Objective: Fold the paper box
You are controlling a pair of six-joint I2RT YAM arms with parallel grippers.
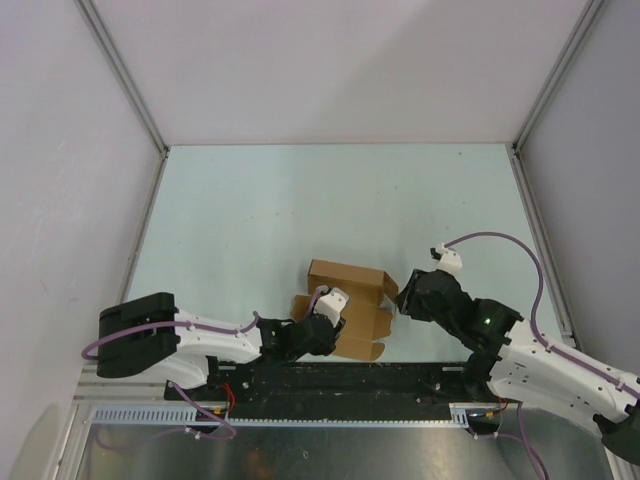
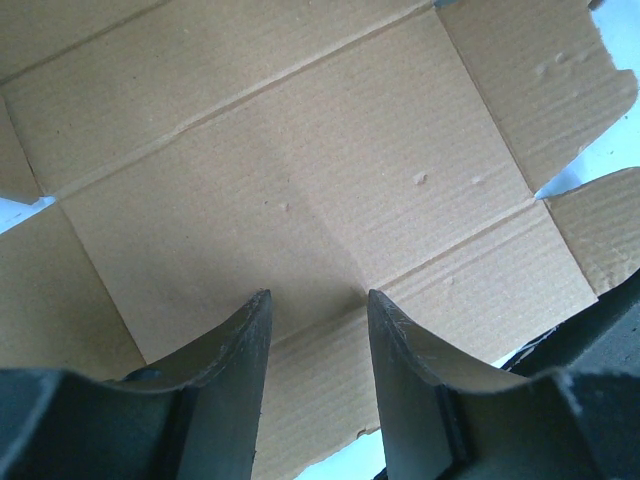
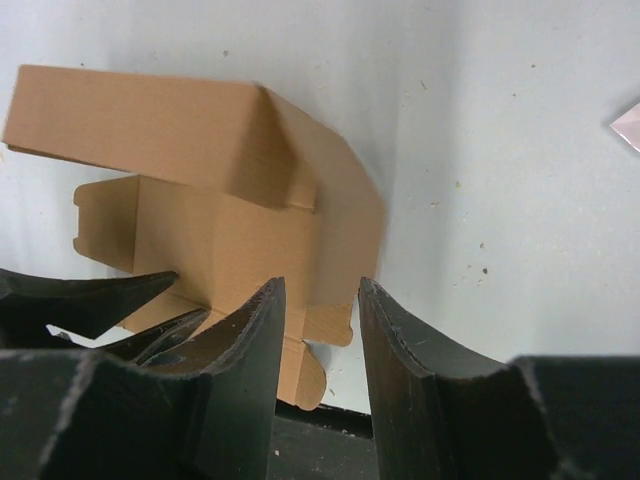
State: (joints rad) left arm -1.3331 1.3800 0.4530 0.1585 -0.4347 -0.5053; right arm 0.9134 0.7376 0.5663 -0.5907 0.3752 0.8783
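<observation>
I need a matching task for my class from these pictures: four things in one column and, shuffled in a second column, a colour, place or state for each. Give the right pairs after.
Things
1. paper box
2. left gripper
3. right gripper
4. table

Descriptions
A. open, beside the box's right edge
B. pale green surface
C. brown cardboard, partly folded
D. open, over the box's inner panel

Pairs: 1-C, 2-D, 3-A, 4-B
</observation>
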